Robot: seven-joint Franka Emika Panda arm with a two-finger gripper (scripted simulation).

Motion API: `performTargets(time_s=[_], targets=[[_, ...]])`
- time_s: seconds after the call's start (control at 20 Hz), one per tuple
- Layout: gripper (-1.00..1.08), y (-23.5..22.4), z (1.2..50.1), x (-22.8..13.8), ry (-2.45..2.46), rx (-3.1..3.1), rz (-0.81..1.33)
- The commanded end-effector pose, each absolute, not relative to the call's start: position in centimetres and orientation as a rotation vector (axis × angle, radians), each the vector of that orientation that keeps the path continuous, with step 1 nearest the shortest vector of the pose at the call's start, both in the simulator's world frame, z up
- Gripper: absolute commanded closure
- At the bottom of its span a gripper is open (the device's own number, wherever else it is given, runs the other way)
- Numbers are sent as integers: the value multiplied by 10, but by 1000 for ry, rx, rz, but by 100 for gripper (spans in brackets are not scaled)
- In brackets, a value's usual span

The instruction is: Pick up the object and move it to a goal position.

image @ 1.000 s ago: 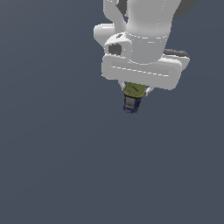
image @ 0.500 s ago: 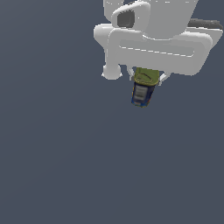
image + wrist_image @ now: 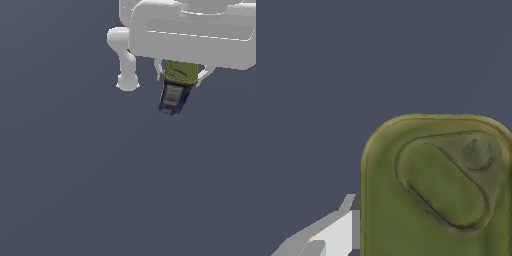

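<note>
The object (image 3: pixel 174 94) is a small can with an olive-green top, a dark blue body and a grey-white label panel. It hangs in the air under the white hand at the top right of the exterior view. My gripper (image 3: pixel 181 75) is shut on it, one white finger on each side of its upper part. In the wrist view the can's olive top (image 3: pixel 438 185), with a pull-tab shape pressed into it, fills much of the picture, and one white finger (image 3: pixel 336 232) lies against its side. The other finger is outside that picture.
A white arm link (image 3: pixel 125 60) hangs down at the exterior view's left of the can. Below and around lies a plain dark grey-blue surface (image 3: pixel 100 190) with no other object in sight.
The hand with the can in it has moved toward the exterior view's right and looms larger. The can stays between the fingers.
</note>
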State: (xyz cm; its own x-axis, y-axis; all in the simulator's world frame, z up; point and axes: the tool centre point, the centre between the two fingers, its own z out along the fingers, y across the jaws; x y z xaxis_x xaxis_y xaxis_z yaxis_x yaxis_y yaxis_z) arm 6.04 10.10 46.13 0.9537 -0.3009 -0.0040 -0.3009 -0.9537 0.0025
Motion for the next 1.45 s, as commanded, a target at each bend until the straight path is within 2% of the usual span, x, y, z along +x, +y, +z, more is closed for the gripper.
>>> performTargets(time_s=[0.0, 0.6, 1.4], targets=[[108, 103, 472, 63, -478, 3104, 0], [108, 111, 495, 73, -478, 3105, 0], [108, 112, 501, 75, -478, 3105, 0]])
